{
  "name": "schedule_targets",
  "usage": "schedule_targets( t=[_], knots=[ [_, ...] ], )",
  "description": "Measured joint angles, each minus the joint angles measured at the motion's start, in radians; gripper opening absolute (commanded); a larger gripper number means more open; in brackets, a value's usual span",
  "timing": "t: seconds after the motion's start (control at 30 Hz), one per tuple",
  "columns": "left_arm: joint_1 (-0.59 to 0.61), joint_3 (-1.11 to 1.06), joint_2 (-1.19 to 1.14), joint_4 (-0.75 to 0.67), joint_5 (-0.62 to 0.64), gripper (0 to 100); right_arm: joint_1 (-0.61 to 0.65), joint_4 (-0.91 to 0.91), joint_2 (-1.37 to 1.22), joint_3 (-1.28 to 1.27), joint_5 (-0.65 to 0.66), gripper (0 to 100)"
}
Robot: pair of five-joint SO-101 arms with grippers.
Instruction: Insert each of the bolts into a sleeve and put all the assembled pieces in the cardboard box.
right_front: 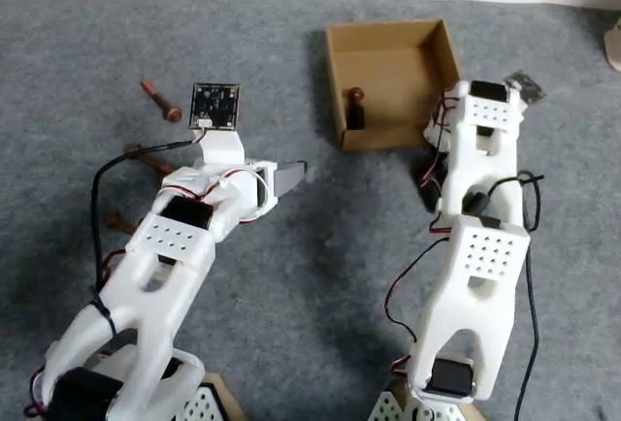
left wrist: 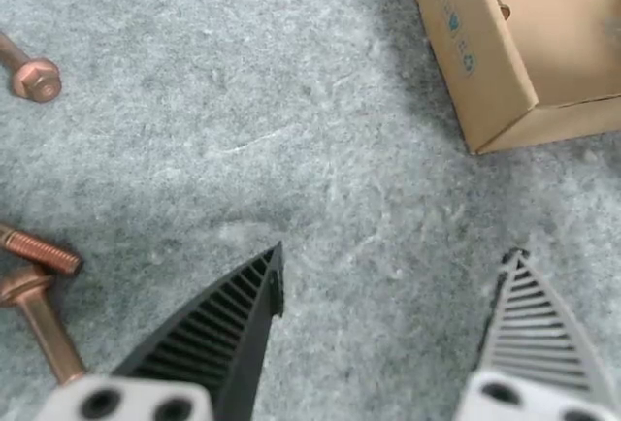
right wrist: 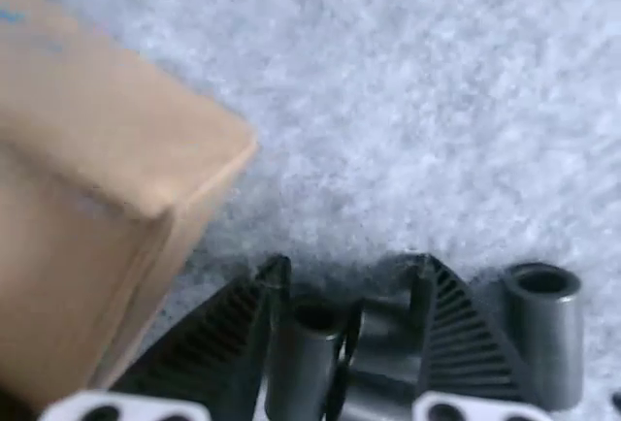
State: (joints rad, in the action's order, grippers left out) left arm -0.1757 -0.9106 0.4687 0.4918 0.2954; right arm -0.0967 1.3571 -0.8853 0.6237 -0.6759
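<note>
nearest from above are my 2 arms (right_front: 165, 246); past them 1 assembled piece (right_front: 355, 109) stands in the cardboard box (right_front: 388, 41) and 3 bolts (right_front: 159, 100) lie loose on the carpet (right_front: 320, 275). from my left wrist, my left gripper (left wrist: 396, 256) hangs spread and empty over that carpet. from my right wrist, my right gripper (right wrist: 349, 271) stands parted around an upright sleeve (right wrist: 309, 348) beside the box, not yet clamping it, so i judge most of the job remains.
</note>
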Motion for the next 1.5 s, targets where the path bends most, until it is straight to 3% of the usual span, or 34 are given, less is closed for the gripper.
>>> schedule_targets(
  t=[0.53, 0.97, 1.33, 1.4, 1.5],
  knots=[
    [0.000, 0.000, 0.000, 0.000, 0.000, 32, 0.006, 0.000, 0.094, -0.017, 0.000, 18.3],
    [0.000, 0.000, 0.000, 0.000, -0.037, 32, 0.063, 0.144, 0.101, 0.025, -0.080, 18.3],
    [0.000, 0.000, 0.000, 0.000, -0.037, 32, 0.063, 0.063, 0.101, 0.028, -0.080, 18.3],
    [0.000, 0.000, 0.000, 0.000, -0.037, 32, 0.063, 0.044, 0.080, 0.031, -0.084, 16.3],
    [0.000, 0.000, 0.000, 0.000, -0.037, 32, 0.058, 0.023, 0.028, 0.041, -0.126, 4.2]
  ],
)
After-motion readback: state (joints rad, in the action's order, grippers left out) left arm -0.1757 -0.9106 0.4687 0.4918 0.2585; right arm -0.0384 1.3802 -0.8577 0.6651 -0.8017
